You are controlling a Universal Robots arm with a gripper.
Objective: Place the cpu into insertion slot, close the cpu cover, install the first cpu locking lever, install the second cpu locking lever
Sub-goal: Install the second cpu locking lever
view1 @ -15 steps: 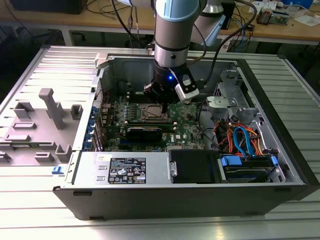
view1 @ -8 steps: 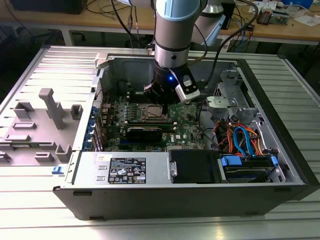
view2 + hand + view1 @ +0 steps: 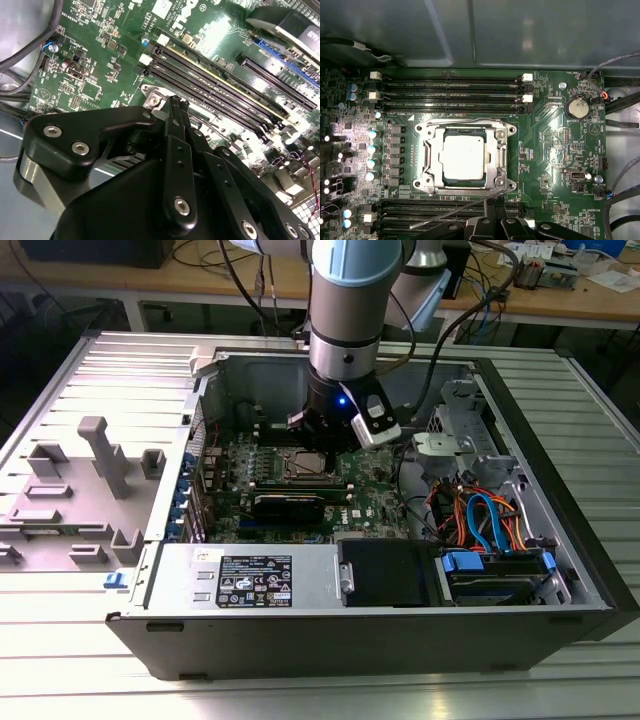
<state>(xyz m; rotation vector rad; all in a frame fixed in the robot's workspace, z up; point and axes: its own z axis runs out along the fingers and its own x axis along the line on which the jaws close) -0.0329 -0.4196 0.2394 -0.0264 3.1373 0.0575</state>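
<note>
The cpu (image 3: 463,156) lies flat in the insertion slot (image 3: 420,129), its silver top showing through the window of the cpu cover (image 3: 431,160), which is folded down over it. One thin wire lever (image 3: 465,120) runs along the socket's edge beside the memory slots. A second lever (image 3: 450,212) sticks out slantwise over the board on the opposite side, close to my fingertips. My gripper (image 3: 494,222) (image 3: 176,102) (image 3: 322,440) hangs low over that socket edge with its black fingers pressed together. I cannot tell whether they touch the lever.
Long black memory slots (image 3: 455,92) (image 3: 215,85) flank the socket. Inside the open case are a power supply (image 3: 250,580), a black shroud (image 3: 385,573), a grey drive cage (image 3: 450,430) and coloured cables (image 3: 480,515). A grey fixture plate (image 3: 90,480) lies at the exterior view's left.
</note>
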